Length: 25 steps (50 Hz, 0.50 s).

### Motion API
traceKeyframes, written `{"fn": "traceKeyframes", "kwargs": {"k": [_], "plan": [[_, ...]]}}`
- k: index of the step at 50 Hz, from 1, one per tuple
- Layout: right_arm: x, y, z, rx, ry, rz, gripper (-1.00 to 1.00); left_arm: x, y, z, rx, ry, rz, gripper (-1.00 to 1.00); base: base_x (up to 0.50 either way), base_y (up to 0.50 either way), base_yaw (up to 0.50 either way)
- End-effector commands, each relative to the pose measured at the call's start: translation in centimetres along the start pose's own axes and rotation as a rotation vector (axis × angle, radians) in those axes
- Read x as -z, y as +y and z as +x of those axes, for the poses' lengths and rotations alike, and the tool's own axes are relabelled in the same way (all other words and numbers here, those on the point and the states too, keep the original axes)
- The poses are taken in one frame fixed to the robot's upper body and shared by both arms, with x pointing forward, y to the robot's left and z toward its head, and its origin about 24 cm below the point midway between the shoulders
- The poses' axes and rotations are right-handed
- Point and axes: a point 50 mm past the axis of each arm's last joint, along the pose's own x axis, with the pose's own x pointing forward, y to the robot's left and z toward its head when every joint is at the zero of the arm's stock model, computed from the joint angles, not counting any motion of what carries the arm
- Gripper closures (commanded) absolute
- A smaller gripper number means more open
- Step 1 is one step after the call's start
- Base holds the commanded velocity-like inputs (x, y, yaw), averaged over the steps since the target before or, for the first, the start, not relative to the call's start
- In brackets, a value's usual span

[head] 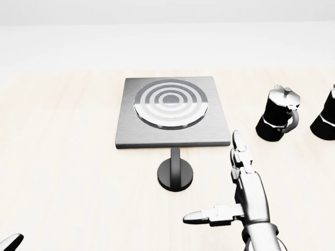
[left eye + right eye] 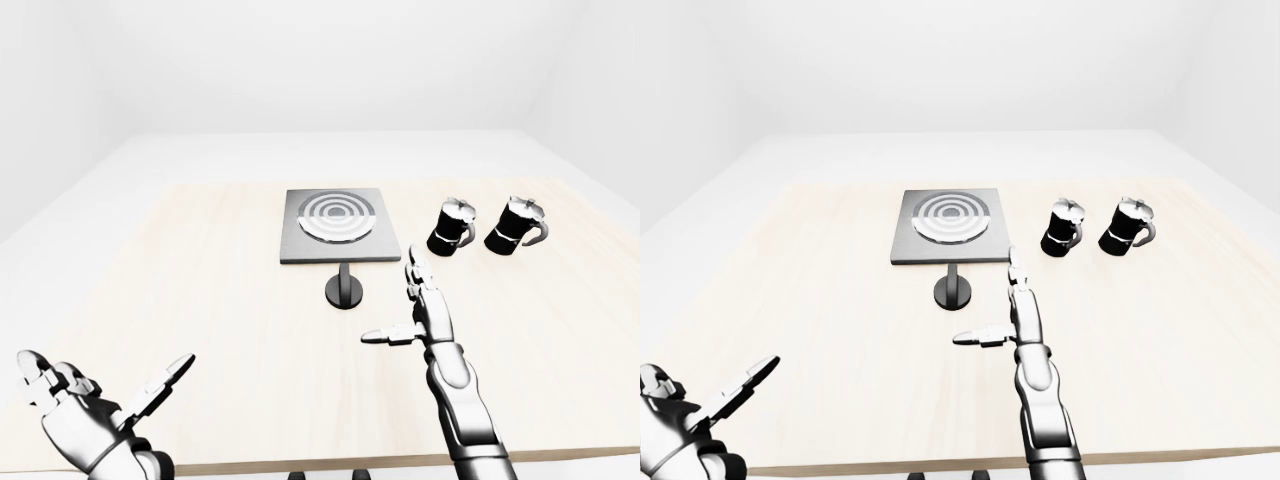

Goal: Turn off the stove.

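Note:
A grey square stove (image 1: 170,111) with a ringed round burner lies on the pale wooden table (image 2: 200,290). Its black round knob (image 1: 175,174) stands just below the stove's lower edge in the head view. My right hand (image 1: 230,188) is open, fingers pointing up and thumb stretched left, to the right of and slightly below the knob, apart from it. My left hand (image 2: 100,400) is open and empty at the lower left of the left-eye view, far from the stove.
Two black moka pots (image 2: 451,227) (image 2: 516,226) stand to the right of the stove. The table's near edge (image 2: 350,463) runs along the bottom of the eye views. White floor and walls surround the table.

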Motion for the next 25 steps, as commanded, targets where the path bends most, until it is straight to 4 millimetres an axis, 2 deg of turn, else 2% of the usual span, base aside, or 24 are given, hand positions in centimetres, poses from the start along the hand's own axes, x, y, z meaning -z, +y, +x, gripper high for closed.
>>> {"fn": "traceKeyframes", "kwargs": {"k": [1,7,12,15,18,20,25], "plan": [[0.0,0.0,-0.1,-0.005,-0.007,-0.002,-1.00,-0.1,0.2,-0.1,-0.007,0.001,-0.012,-1.00,0.00,0.00,0.00],[-0.2,0.3,-0.7,-0.023,-0.004,-0.051,-1.00,0.3,0.1,-0.1,-0.006,0.011,0.009,-1.00,0.00,0.00,0.00],[-1.4,0.4,-1.5,-0.036,0.009,-0.030,-1.00,0.4,-0.1,-0.3,-0.001,0.013,0.025,-1.00,0.00,0.00,0.00],[-3.4,0.5,-1.6,-0.043,-0.069,-0.046,-1.00,0.4,-0.2,-0.3,0.002,0.012,0.032,-1.00,0.00,0.00,0.00],[-4.6,0.5,-1.8,-0.035,-0.118,-0.062,-1.00,0.8,-0.1,-0.4,0.002,0.025,0.048,-1.00,0.00,0.00,0.00],[-6.4,0.8,-2.2,-0.050,-0.196,-0.053,-1.00,0.8,-0.1,-0.5,0.001,0.023,0.058,-1.00,0.00,0.00,0.00],[-7.8,1.4,-2.3,-0.072,-0.260,-0.067,-1.00,0.9,-0.1,-0.4,0.001,0.028,0.057,-1.00,0.00,0.00,0.00]]}}
